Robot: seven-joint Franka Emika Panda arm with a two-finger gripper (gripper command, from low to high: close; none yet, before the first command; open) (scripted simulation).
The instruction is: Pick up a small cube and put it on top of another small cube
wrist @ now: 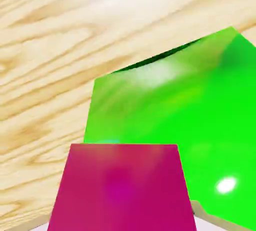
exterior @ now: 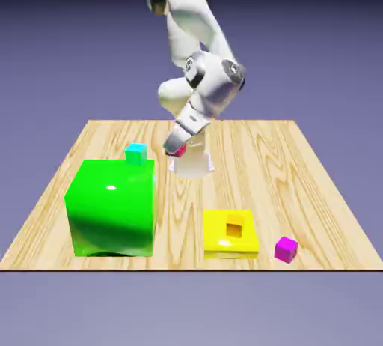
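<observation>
Cube, tiny hot-pink one, is clamped in my hand — fingers closed on it, hoisted clear of the wooden bench. In the hand view it fills the bottom middle, big and square-on, hiding my tips.

Target is the tiny cyan cube, sitting towards the far side of the bench, just behind the big glossy green cube as the exterior view sees it. From my hand it lies toward the exterior view's left, and lower; near but not under me yet. So the coming move, I reckon, is a short shift that way, then straight down.

Hand view shows mostly the green block's face, w/ only a faint cyan sliver by the pink cube's top edge, so can't judge alignment from there.

Risk: green block stands close to the target, could be clipped on descent.

Yellow flat block w/ orange inset and purple-magenta cube sit at the near edge, well apart from this.
</observation>
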